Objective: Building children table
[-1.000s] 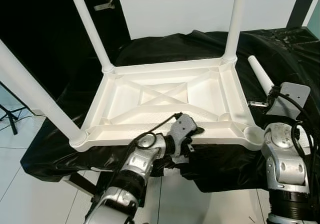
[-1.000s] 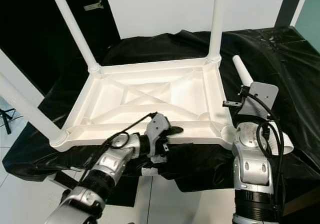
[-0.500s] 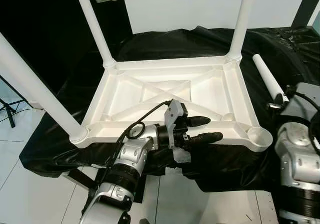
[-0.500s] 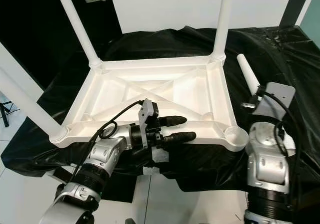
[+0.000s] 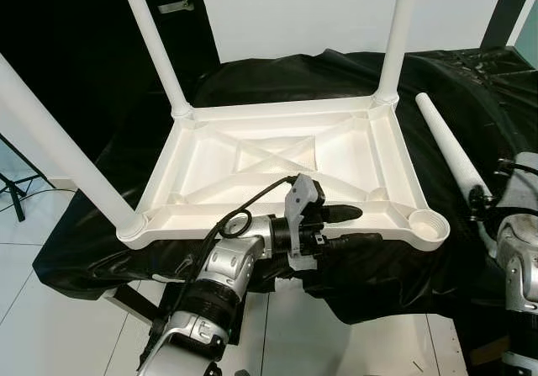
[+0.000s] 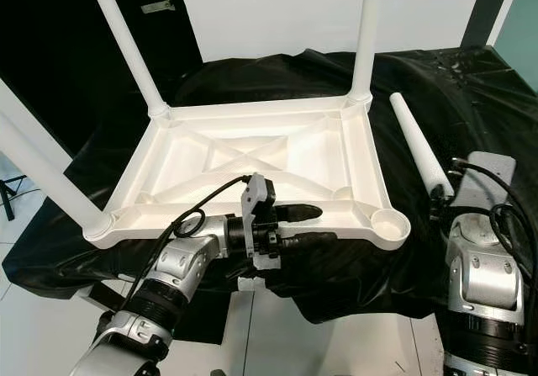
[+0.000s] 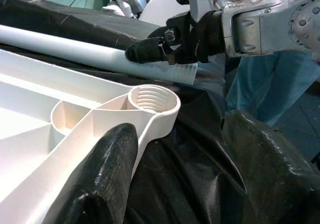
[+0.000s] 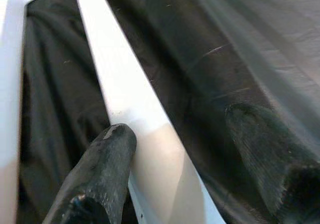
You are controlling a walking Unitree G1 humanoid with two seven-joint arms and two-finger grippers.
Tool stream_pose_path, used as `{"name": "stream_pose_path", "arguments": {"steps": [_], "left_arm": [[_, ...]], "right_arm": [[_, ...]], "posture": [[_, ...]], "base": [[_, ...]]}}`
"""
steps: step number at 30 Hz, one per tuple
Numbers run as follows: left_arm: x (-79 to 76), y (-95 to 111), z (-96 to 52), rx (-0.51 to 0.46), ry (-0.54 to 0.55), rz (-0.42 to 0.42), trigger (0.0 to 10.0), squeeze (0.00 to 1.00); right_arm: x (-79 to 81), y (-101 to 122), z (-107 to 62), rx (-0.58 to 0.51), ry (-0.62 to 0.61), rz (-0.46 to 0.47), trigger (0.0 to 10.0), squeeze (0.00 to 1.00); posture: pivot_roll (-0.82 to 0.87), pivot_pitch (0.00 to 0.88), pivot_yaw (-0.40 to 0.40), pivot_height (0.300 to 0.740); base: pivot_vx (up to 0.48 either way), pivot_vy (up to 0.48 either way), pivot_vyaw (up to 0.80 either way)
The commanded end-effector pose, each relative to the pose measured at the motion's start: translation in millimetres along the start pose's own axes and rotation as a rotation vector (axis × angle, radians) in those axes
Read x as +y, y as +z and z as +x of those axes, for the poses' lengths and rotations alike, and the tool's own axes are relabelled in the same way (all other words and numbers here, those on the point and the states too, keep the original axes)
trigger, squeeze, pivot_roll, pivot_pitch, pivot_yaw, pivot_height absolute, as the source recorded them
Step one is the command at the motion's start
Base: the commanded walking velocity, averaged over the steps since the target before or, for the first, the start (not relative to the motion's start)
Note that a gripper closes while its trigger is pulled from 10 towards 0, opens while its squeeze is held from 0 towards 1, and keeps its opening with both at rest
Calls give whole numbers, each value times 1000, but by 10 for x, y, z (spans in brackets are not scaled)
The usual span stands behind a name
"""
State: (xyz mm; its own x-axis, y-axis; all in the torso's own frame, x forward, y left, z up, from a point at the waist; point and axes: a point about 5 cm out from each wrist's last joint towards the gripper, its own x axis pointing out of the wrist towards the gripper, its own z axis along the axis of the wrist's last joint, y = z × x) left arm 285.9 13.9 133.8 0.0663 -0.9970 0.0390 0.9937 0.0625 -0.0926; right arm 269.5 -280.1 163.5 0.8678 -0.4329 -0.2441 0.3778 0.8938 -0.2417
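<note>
Right gripper's fingers [image 8: 100,174] sit spread around the loose leg's [image 5: 445,145] near end, its long axis running away from the robot, just right of the upturned table's [image 5: 277,166] empty socket [image 5: 427,222]; left gripper [image 5: 351,227] open at the front rim.

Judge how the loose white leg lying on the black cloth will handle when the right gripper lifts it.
The loose leg looks like a smooth hollow plastic tube, so probably light and stiff. Being round, it may roll on the black cloth if nudged. The right gripper sits near one end, so the long free end could sag or swing.
</note>
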Motion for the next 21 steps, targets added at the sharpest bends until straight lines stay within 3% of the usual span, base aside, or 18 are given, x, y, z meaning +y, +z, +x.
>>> {"name": "stream_pose_path", "arguments": {"steps": [1, 9, 21], "left_arm": [[12, -14, -11, 12, 16, 0, 10000, 0], [-30, -58, 22, 39, 27, 9, 10000, 0], [-28, -76, -18, 68, 46, 22, 10000, 0]], "right_arm": [[30, -207, 36, 111, 38, -9, 10000, 0], [123, -598, 222, 279, 112, -28, 10000, 0], [223, -844, 150, 409, 141, 28, 10000, 0]], "posture": [[-216, 0, 81, 740], [-188, 0, 77, 740], [-176, 0, 80, 740]], "base": [[0, 0, 0], [0, 0, 0], [0, 0, 0]]}}
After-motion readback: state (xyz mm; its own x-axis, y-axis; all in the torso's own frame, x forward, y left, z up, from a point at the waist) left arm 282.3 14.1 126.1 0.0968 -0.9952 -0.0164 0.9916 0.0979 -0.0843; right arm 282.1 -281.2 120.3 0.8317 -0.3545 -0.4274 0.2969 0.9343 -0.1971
